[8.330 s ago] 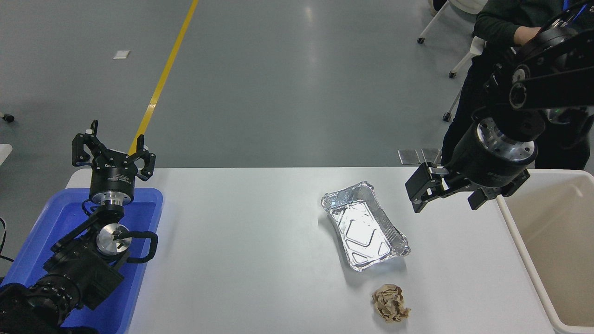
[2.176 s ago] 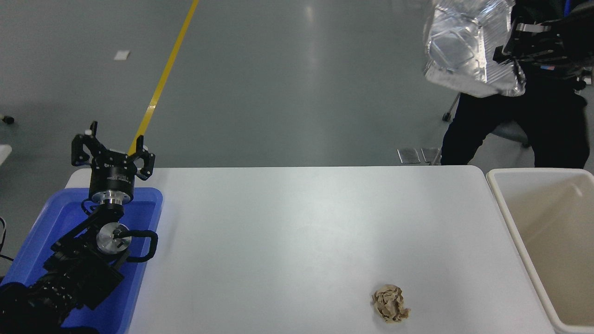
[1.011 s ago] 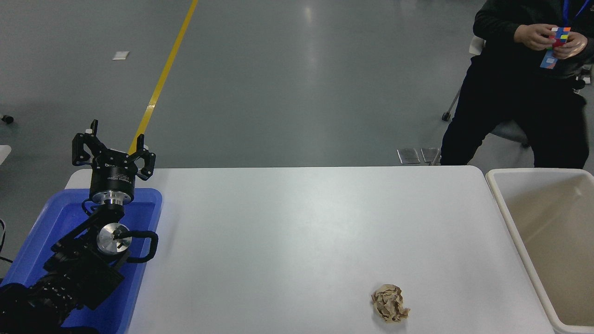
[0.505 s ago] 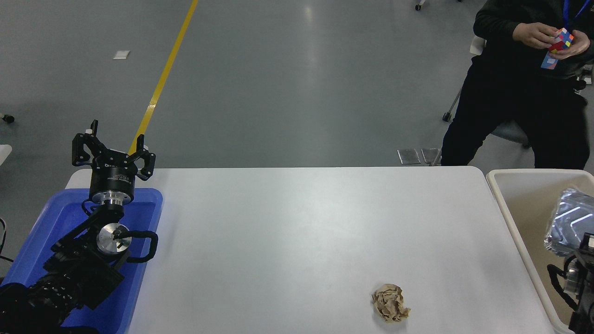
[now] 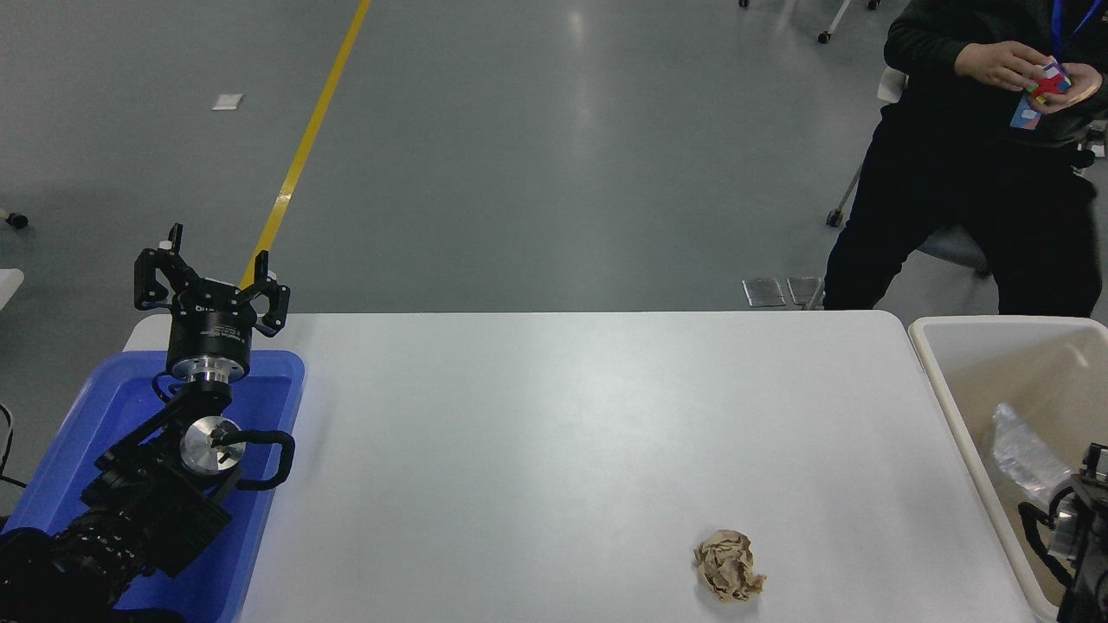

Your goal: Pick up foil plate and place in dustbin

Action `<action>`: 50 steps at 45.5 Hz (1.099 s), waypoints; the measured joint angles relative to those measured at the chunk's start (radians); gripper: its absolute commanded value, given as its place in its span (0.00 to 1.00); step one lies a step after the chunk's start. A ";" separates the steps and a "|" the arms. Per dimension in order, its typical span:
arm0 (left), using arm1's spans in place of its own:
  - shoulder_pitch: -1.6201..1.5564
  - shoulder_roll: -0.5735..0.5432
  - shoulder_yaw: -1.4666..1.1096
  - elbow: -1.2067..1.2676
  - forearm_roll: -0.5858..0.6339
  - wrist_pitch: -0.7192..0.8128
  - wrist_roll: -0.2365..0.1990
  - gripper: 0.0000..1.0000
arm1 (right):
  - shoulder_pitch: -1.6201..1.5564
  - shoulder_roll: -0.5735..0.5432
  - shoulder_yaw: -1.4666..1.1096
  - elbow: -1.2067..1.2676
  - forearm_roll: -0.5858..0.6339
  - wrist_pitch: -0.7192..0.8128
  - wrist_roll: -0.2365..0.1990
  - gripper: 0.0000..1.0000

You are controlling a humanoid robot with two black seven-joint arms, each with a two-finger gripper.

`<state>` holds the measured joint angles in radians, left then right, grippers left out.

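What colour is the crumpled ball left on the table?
The crumpled paper ball is light brown, seen in the head view on the white table.

No lettering is showing clearly enough to read. The left claw point(image 5: 210, 285) is carrying a small strip of white print on its black housing, too small and blurred to make out. The card point(image 5: 1027, 112) hanging from the seated person's lanyard is showing only blue and pale patches. Nothing else in the head view is carrying any visible writing.
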<state>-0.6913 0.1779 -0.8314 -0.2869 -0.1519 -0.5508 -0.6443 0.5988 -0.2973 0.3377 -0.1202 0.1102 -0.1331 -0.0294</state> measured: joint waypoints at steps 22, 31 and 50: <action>0.000 0.000 0.000 0.000 0.000 -0.001 0.000 0.99 | 0.231 -0.149 -0.190 0.150 -0.025 0.063 -0.002 1.00; 0.000 0.000 0.000 0.000 0.000 -0.001 0.000 0.99 | 0.335 -0.175 -0.339 0.254 -0.047 0.071 0.001 1.00; -0.001 0.001 0.000 0.000 0.000 -0.002 0.000 0.99 | 0.497 -0.302 -0.456 0.663 -0.317 0.070 0.003 1.00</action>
<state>-0.6919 0.1787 -0.8314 -0.2869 -0.1517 -0.5523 -0.6443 1.0955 -0.5992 -0.1183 0.5425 -0.2067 -0.0627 -0.0265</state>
